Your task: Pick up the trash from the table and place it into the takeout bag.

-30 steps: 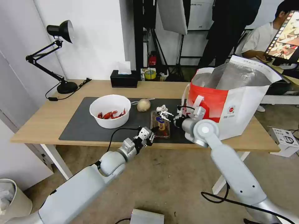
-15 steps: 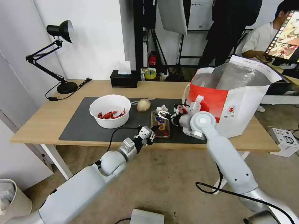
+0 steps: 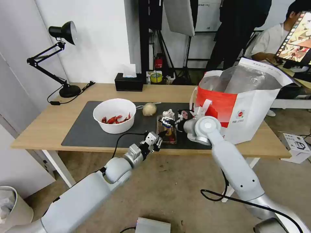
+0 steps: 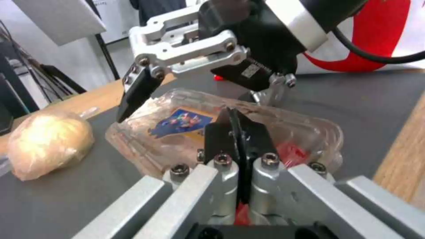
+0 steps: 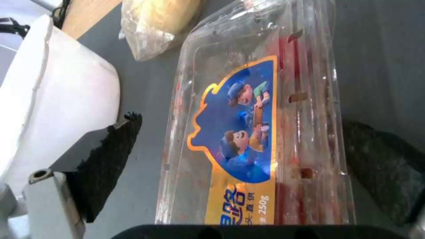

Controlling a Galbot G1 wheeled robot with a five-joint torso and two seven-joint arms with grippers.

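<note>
- The table (image 3: pixel 48 124) has the takeout bag (image 3: pixel 246 110) standing open at its right end; nothing from the trash set can be seen inside it, so I judge the job barely begun.
- The white bowl (image 3: pixel 114 115) of red shells sits on the dark mat (image 3: pixel 84 129), untouched.
- The right gripper (image 3: pixel 167 122) hovers over the clear tray (image 3: pixel 167 132), its fingers spread to either side of the tray's width, not yet closed on it. Against half a second ago, the right arm has swung slightly left and lower.
- The left gripper (image 3: pixel 158 139) rests at the tray's near edge with its fingers pressed together, seemingly nipping the tray's rim; its place is unchanged.
- The beige lump (image 3: pixel 149 109) lies just beyond the tray, and a crumpled tissue (image 3: pixel 168 113) lies beside it; both remain to be cleared.
</note>
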